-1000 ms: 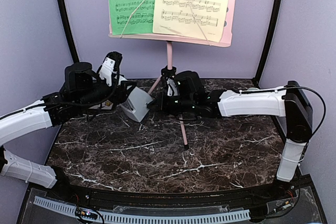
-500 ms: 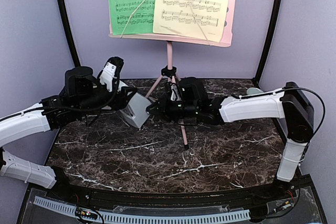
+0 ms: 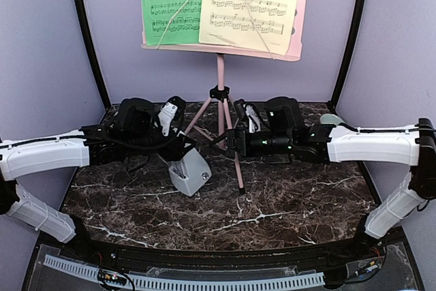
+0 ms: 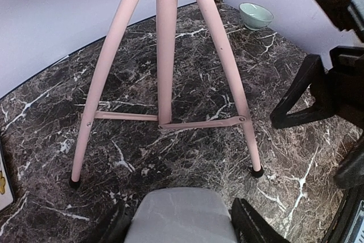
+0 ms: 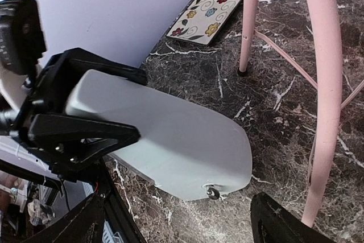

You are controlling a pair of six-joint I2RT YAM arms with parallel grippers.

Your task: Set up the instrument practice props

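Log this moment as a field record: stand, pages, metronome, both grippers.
music stand: upright, far centre of marble table
pages: green page left, pale-yellow page right, on the stand's desk
metronome: tilted, left of the stand's front leg
left gripper: jaws shut on metronome
right gripper: jaws open, empty, beside the stand's legs

Bright even light, soft shadows, sharp focus, wrist-view edge distortion

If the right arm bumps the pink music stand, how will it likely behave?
Probably tips easily: the music stand carries a wide desk high on one thin pole. Its three slim legs look light, so it may slide on the smooth marble table.
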